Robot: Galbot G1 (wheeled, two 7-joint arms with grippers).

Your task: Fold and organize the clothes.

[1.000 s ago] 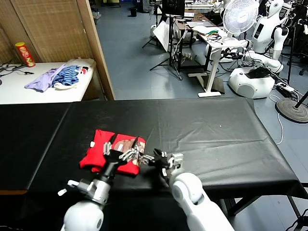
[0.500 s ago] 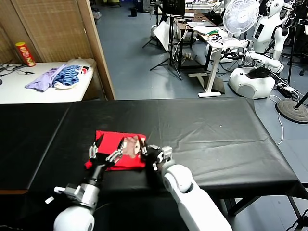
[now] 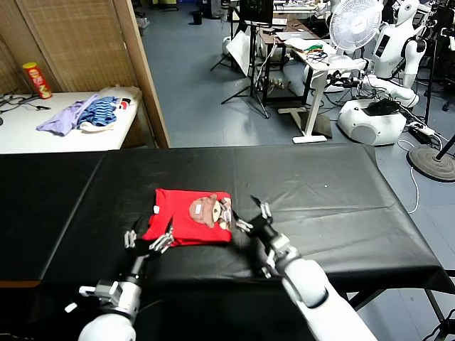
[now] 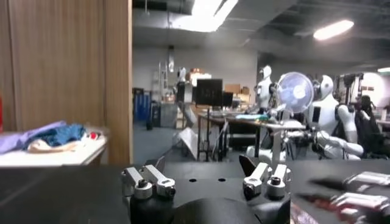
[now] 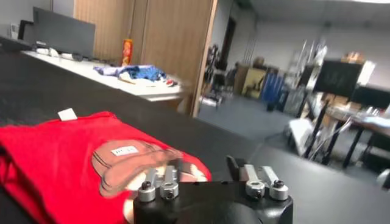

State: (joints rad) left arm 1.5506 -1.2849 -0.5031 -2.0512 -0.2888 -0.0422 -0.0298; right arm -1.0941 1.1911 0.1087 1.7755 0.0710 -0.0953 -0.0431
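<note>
The red T-shirt [image 3: 186, 226] lies folded into a flat rectangle on the black table [image 3: 334, 206], with its brown-and-white cartoon print [image 3: 213, 212] facing up. In the right wrist view the T-shirt [image 5: 55, 149] and its print [image 5: 128, 163] fill the near ground. My right gripper [image 3: 247, 216] stands open at the shirt's right edge. One finger is over that edge, and nothing is gripped [image 5: 201, 173]. Near the shirt's front-left corner, my left gripper [image 3: 149, 238] is open and empty [image 4: 204, 173].
A white side table [image 3: 43, 138] at the far left holds lilac and blue-striped garments [image 3: 82, 114] and a red can [image 3: 35, 79]. A wooden partition [image 3: 146, 78] stands behind the black table. A fan [image 3: 353, 25] and parked robots [image 3: 391, 50] are beyond it.
The shirt has shifted up and to the right and now lies flatter with the print showing. My right gripper has let go and opened. Both grippers have drawn off to the shirt's sides.
</note>
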